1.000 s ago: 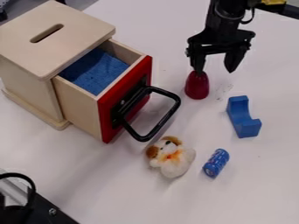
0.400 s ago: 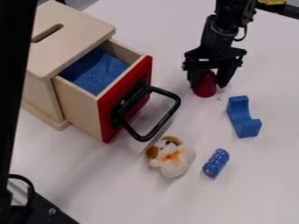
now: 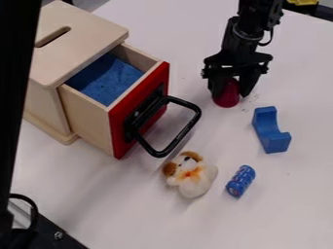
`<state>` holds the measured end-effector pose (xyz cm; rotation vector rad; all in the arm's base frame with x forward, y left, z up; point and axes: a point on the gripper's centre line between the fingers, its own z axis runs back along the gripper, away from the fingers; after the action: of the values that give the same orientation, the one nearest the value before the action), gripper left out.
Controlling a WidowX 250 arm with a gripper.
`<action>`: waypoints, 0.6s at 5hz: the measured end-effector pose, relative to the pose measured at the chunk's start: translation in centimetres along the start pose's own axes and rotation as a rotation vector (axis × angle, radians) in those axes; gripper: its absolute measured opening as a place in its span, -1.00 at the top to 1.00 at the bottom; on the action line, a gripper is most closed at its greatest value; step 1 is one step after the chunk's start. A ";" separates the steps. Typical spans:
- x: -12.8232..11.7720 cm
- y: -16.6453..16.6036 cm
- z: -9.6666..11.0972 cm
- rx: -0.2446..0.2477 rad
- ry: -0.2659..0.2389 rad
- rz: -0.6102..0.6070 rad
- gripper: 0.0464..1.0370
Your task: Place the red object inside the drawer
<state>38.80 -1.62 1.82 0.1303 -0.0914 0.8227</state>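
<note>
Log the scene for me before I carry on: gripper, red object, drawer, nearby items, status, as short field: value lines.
gripper: closed on the red object, fingers either side
red object: between the fingers, outside the drawer; whether lifted, cannot tell
drawer: pulled open, with a red front and blue lining
near drawer handle: small stuffed dog
other items: blue curved block, blue cylinder
status: red object not yet in drawer
</note>
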 end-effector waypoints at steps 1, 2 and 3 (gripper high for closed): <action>-0.5 0.5 0.5 -0.006 0.013 0.008 -0.40; -0.4 0.3 4.0 -0.088 0.021 0.012 -0.40; 0.4 1.6 7.5 -0.135 -0.015 0.049 -0.40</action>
<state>37.68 -1.40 9.39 0.0071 -0.1647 0.8623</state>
